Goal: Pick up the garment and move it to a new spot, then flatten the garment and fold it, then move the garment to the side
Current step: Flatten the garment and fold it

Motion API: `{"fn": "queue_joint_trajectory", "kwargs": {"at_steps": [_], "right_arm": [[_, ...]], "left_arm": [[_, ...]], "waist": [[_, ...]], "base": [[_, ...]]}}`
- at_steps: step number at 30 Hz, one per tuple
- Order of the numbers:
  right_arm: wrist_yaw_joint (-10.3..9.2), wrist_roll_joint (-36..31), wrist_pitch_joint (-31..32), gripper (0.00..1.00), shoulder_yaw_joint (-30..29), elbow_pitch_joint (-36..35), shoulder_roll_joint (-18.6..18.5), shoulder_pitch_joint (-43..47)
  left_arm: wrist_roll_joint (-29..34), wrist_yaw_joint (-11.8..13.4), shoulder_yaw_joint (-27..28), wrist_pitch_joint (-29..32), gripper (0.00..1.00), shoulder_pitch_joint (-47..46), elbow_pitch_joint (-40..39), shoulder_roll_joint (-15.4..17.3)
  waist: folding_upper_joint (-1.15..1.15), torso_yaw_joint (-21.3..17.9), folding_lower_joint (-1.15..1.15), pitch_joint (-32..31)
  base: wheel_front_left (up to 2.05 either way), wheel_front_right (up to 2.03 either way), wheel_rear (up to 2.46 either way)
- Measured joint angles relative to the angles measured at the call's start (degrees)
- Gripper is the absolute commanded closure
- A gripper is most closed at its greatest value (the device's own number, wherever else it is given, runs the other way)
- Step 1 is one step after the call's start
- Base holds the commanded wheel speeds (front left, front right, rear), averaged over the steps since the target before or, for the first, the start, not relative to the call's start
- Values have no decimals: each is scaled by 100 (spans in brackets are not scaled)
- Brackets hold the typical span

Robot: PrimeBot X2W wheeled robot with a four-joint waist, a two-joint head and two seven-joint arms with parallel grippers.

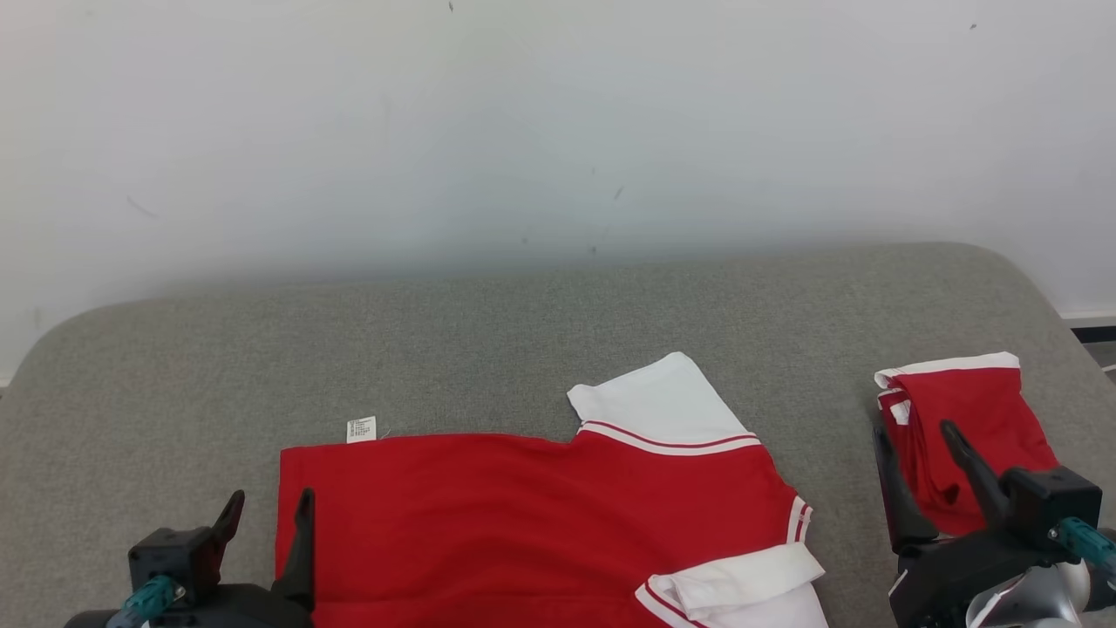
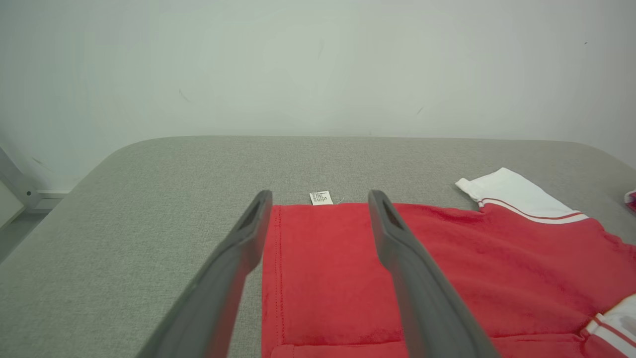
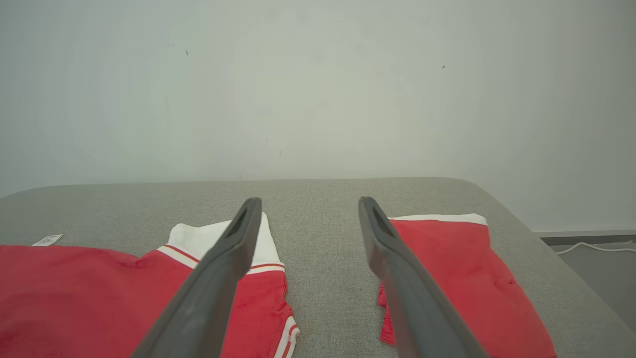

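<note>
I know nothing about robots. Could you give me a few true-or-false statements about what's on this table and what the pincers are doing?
1. The shirt lies spread on the grey table. True.
2. The left pincer grips the shirt's hem. False: it is open and holds nothing.
3. A folded garment, also red, lies to the right of the shirt, apart from it. True.
4. The shirt's sleeves are blue. False: they are white with a red stripe.
5. The right pincer is open. True.
</note>
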Motion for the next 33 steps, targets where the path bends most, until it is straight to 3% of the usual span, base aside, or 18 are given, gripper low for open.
{"fn": "queue_joint_trajectory", "kwargs": {"at_steps": [13,18,27,33], "right_arm": [[1,1,30,0,55,265,62,-125],[196,27,644,0,232,498,-83,-362],[359,113,1911,0,316,892,-494,-1839],[448,109,2490,0,526,1144,-571,-2663]], "left_arm": [[-108,0,66,42,0,5,33,-40],[-196,-88,-15,450,0,-138,309,-59],[-201,-123,-204,1447,0,-1847,1039,-234],[-176,-144,-252,1889,0,-2707,1538,-376]], "waist": [[0,78,0,286],[0,132,0,514],[0,305,1,1147],[1,432,1,1542]], "base": [[0,0,0],[0,0,0],[0,0,0],[0,0,0]]}}
